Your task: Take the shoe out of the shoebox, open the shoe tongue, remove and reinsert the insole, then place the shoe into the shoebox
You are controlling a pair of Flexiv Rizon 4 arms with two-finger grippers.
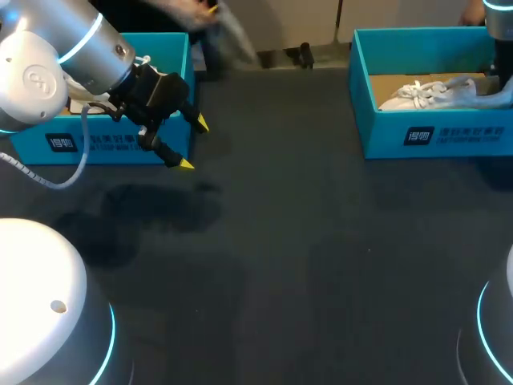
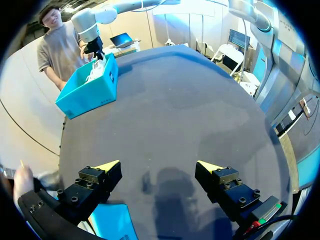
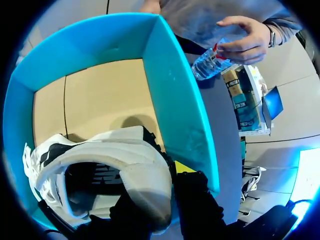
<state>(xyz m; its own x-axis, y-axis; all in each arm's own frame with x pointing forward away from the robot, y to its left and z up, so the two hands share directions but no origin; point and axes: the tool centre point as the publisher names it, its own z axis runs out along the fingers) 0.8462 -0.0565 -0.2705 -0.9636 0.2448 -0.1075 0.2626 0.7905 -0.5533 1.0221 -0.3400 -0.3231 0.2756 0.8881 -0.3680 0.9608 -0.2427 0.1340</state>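
A white shoe (image 1: 437,92) is inside the teal shoebox (image 1: 433,136) at the table's far right. My right arm (image 1: 500,36) comes down over that box's right end. In the right wrist view my right gripper (image 3: 167,174) is shut on the shoe's padded heel collar (image 3: 142,175), with one yellow tip outside the heel and the other finger hidden inside the shoe (image 3: 90,165). The shoe's heel is held above the box's cardboard floor beside the teal wall (image 3: 182,115). My left gripper (image 1: 193,144) hangs open over the table at the left, nothing between its fingers (image 2: 110,166).
A second teal box (image 1: 104,146) stands at the far left, right behind and under my left gripper; its corner (image 2: 112,222) shows beneath the left finger. Dark tabletop (image 1: 304,257) stretches between the two boxes and toward the front.
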